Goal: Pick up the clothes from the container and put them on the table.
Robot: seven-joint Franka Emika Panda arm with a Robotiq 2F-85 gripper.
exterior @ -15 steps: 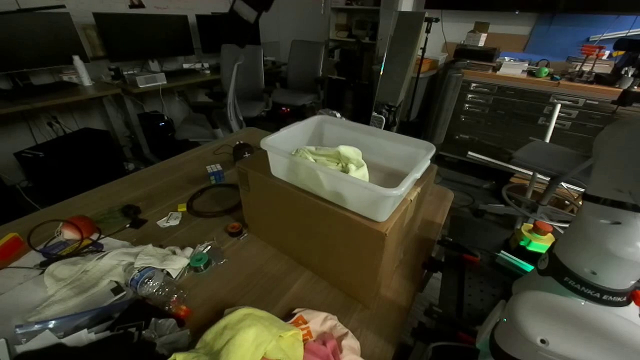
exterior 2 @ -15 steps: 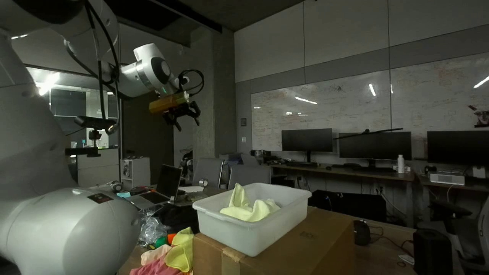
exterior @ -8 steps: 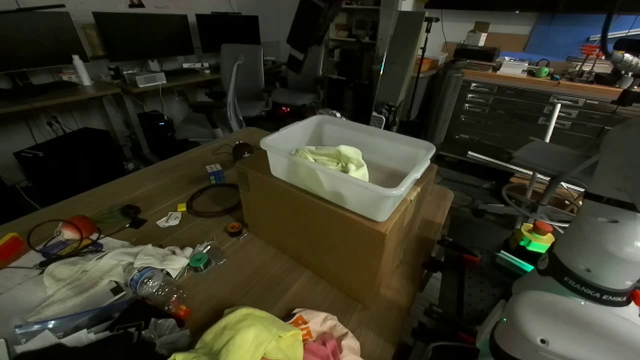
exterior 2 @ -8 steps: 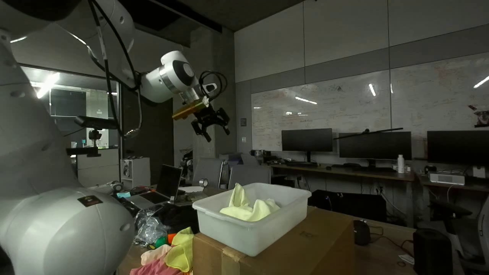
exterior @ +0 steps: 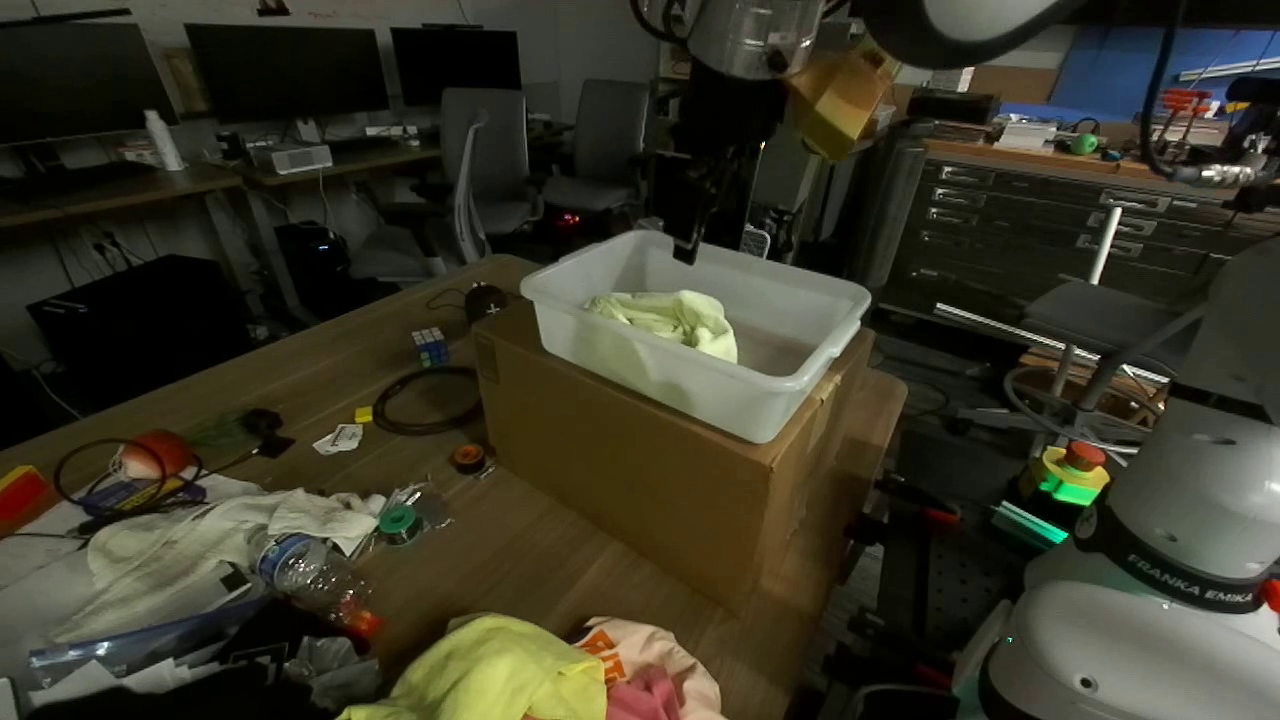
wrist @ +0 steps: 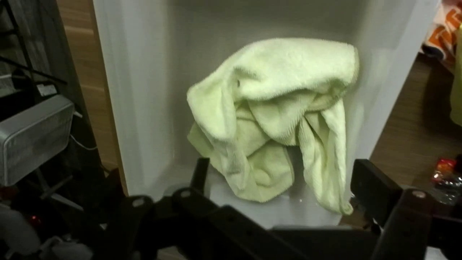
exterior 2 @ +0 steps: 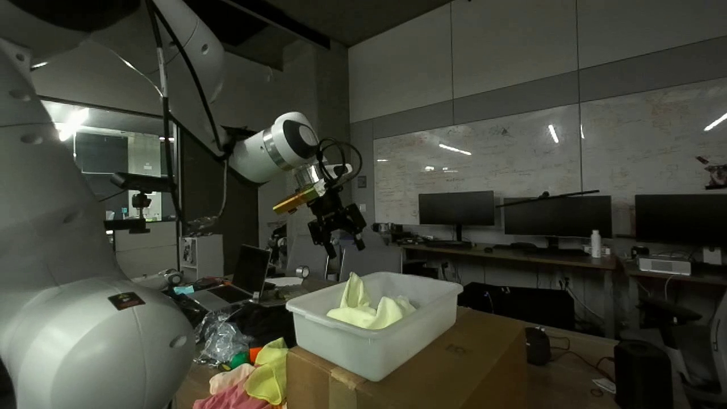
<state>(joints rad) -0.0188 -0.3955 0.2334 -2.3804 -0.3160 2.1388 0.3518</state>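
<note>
One pale yellow-green garment [wrist: 288, 68] is seen crumpled inside the white translucent bin [exterior 2: 335, 346], with a corner of it raised in a peak in an exterior view. The bin is supported by a brown cardboard box [exterior: 620, 470], and the box in turn is carried by the light-brown wooden counter [exterior: 545, 575]. Above the bin and apart from the garment, the black pincer [exterior 2: 345, 245] is pointed downward, its jaws spread wide — nothing is gripped between them. In the wrist view the garment is framed between and beyond the two fingers [wrist: 373, 189], and a bare stretch of the bin is shown past it. On the counter near the box, a brighter yellow garment [exterior: 500, 670], a pink-red garment [exterior: 650, 693] and a cream garment [exterior: 675, 645] marked with orange print are bunched together. Farther along, other things are scattered — a clear plastic bottle [exterior: 310, 572], an off-white cloth [exterior: 200, 545], a coil of dark cable [exterior: 420, 431] and a puzzle cube [exterior: 430, 347] can be made out. The plastic bottle is laid on its side by the off-white cloth. In both exterior views, dark monitors [exterior: 285, 70] are seen in the background, with a white bottle [exterior: 163, 142] stood near them.
</note>
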